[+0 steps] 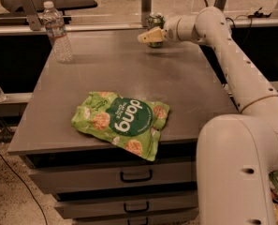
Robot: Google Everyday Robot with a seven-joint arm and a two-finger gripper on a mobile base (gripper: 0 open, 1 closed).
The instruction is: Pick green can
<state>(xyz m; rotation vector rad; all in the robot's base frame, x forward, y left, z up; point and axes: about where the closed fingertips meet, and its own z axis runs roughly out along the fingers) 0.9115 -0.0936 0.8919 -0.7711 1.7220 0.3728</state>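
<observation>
The green can stands upright at the far edge of the grey table, right of centre. Its silver top rim shows and its middle is hidden. My gripper reaches in from the right on the white arm and sits right in front of the can at its middle, overlapping it. I cannot tell whether it touches the can.
A flat green snack bag lies near the table's front edge. A clear water bottle stands at the far left corner. Drawers are under the table. A rail and posts run behind the far edge. My white base is at the front right.
</observation>
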